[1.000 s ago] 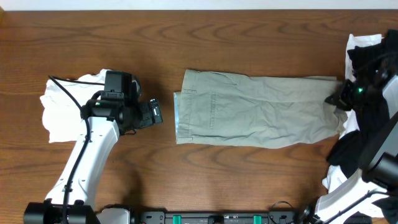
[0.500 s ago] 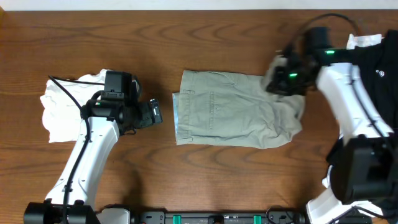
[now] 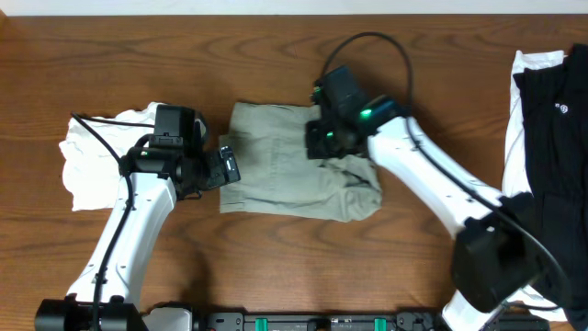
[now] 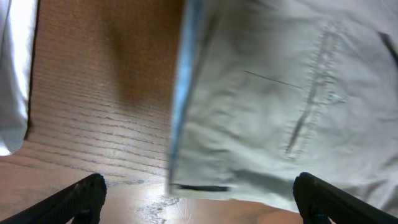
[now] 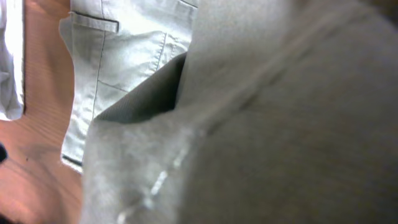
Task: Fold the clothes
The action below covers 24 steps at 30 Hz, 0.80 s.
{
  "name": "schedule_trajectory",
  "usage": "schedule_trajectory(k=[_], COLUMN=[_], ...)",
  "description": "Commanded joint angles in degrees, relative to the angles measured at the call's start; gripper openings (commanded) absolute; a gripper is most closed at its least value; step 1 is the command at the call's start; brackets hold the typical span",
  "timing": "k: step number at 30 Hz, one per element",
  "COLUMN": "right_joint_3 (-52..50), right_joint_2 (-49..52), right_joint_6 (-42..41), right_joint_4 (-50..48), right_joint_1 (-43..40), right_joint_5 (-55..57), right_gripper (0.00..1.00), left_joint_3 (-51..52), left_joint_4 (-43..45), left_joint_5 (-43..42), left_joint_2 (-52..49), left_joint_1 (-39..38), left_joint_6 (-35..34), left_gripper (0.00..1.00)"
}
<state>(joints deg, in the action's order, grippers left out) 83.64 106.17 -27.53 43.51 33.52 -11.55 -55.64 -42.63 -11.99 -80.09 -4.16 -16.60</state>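
The khaki shorts lie doubled over at the table's middle, their leg ends carried leftward over the waist half. My right gripper hovers over the shorts' middle, shut on the shorts; in the right wrist view the khaki cloth fills the frame and hides the fingers. My left gripper stands open right at the shorts' left edge. In the left wrist view the pale blue waistband edge and a pocket seam lie just ahead of the left gripper, nothing between the fingers.
A crumpled white garment lies at the left, partly under my left arm, its edge showing in the left wrist view. A black garment with white trim lies at the right edge. Bare wooden table runs along the front.
My right gripper has swept from the far right to the middle, dragging the leg ends over the shorts. The whole garment has slid left to my left gripper, which has not moved.
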Motion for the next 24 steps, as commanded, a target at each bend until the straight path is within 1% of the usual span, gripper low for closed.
schedule_trajectory(k=[1,4,8,10,14,18,22,24], right_joint_3=[0.9,0.9,0.9,0.9,1.1,1.1,1.1,1.1], right_joint_2=[2.1,1.7,-0.6,-2.8,-8.7,-15.4,-19.3,-19.9], right_joint_6=[-2.6,-6.3,-6.2,-4.8,-1.9,0.8,4.3,5.8], right_joint_4=[-2.0,-1.9,-0.9,0.0,2.7,5.2,7.3,7.7], right_joint_1=[2.6,2.6,-0.6,-3.1,-9.9,-18.6,-26.6,-29.2], right_joint_5=[3.4,6.9,7.1,7.1,7.1,7.0,5.0,3.5], right_gripper=[0.01,0.01,0.01,0.01,0.01,0.01,0.02,0.01], left_joint_3=[0.0,0.0,0.0,0.0,0.0,0.0,0.0,0.0], left_joint_4=[-0.2,-0.2,-0.3,-0.2,-0.2,-0.2,-0.2,-0.1], left_joint_5=[0.5,0.5,0.5,0.5,0.5,0.5,0.5,0.5], left_joint_2=[-0.1,-0.1,-0.1,-0.1,-0.5,-1.3,-1.5,-1.5], left_joint_1=[0.2,0.2,0.2,0.2,0.2,0.2,0.2,0.2], left_joint_6=[-0.7,-0.7,-0.7,-0.7,-0.7,-0.7,-0.7,-0.7], left_gripper=[0.98,0.98,0.98,0.98,0.98,0.98,0.98,0.98])
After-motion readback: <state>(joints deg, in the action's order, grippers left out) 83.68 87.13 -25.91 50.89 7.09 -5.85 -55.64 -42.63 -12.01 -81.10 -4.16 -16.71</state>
